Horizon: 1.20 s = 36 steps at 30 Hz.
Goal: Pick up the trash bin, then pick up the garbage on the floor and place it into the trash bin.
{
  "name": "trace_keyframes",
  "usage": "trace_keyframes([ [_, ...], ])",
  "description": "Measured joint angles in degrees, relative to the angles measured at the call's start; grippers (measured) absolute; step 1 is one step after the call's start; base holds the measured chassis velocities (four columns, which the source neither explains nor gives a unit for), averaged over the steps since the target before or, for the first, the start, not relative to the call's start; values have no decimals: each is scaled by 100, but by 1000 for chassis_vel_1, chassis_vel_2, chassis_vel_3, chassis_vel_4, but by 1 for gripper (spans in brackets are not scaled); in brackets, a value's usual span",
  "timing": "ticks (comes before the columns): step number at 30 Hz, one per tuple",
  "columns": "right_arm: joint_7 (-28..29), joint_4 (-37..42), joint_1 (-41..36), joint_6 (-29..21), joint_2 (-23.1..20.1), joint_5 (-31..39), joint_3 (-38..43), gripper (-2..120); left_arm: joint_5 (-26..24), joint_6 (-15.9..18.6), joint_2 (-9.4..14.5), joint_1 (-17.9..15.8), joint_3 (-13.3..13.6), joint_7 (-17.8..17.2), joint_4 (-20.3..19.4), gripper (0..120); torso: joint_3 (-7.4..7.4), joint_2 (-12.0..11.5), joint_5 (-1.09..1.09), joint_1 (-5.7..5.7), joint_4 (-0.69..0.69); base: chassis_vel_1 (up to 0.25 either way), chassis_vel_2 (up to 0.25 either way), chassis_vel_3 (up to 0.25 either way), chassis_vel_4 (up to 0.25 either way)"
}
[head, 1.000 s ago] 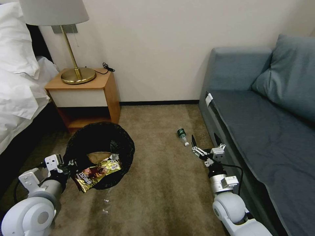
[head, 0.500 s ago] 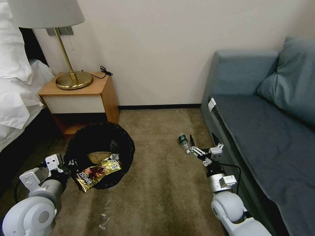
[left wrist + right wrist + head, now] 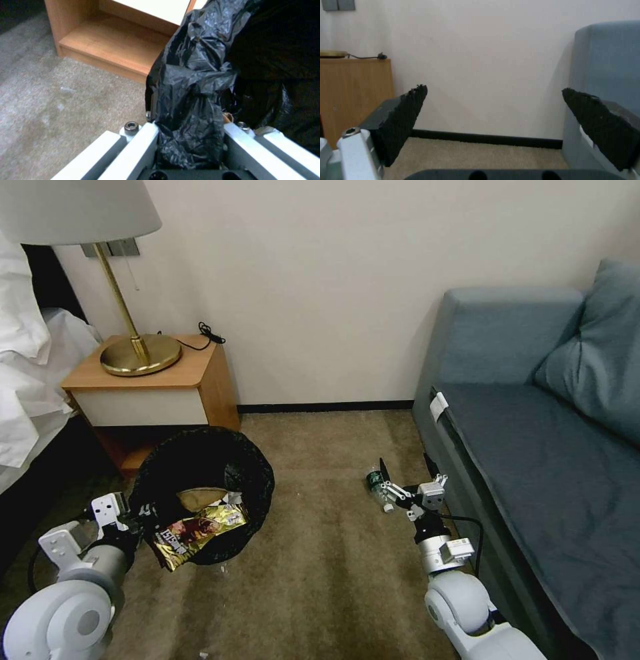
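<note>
The trash bin [image 3: 203, 473], lined with a crinkly black bag, hangs tilted at the lower left. My left gripper [image 3: 137, 511] is shut on its rim, and the left wrist view shows the bag [image 3: 200, 75] pinched between the fingers of the left gripper [image 3: 190, 140]. A gold snack wrapper [image 3: 200, 532] and a brown paper bag [image 3: 199, 499] lie inside. A small clear bottle with a green label [image 3: 377, 484] lies on the carpet, just beside the left finger of my right gripper [image 3: 405, 464]. That gripper [image 3: 493, 90] is open and holds nothing.
A wooden nightstand [image 3: 153, 393] with a brass lamp [image 3: 137, 355] stands behind the bin, with a bed [image 3: 27, 380] to the left. A blue-grey sofa [image 3: 533, 460] runs along the right, close to my right arm. Tiny white scraps [image 3: 222, 573] dot the carpet.
The whole view has shifted as the robot moves. The bottle now lies nearer, still beside the right gripper. Both arms keep their pose.
</note>
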Motion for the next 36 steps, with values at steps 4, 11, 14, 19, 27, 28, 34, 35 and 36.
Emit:
trace_keyframes([
  [4,-13,-27,16,19,-14,5,-39,100,13,-4,-3,-19,21,-2,23,0,0,0,-1,0,-1,-129,108,128,-117],
  [11,-38,-130,109,288,-27,-69,-137,100,19,-6,0,-53,44,-1,79,0,0,0,-1,0,0,-120,124,128,-128],
  [14,-135,-136,117,420,-41,-77,-145,100,20,-6,15,-63,42,2,102,0,0,0,0,0,0,-130,114,112,-128],
  [19,-114,-156,212,365,-109,-218,-137,100,5,-20,42,-87,31,27,116,0,1,0,0,0,0,-89,84,86,-74],
  [27,561,382,845,-1332,-1166,1397,-739,100,28,-95,86,-109,43,199,192,0,-1,0,0,0,-1,-7,2,6,-3],
  [28,561,382,845,-1332,-1166,1397,-739,100,28,-95,86,-109,43,199,192,0,-1,0,0,0,-1,0,0,0,0],
  [34,1475,736,1848,-3473,-1982,3842,-1368,100,45,-110,98,-193,174,270,257,0,0,0,1,0,3,0,0,0,0],
  [35,1839,693,2203,-4272,-2197,4749,-1481,100,47,-110,134,-288,279,276,346,0,-1,0,-3,0,-5,0,0,0,0],
  [36,2179,491,2600,-4777,-2220,5410,-1761,100,52,-110,137,-299,308,288,373,0,0,1,-4,0,-7,0,0,0,0],
])
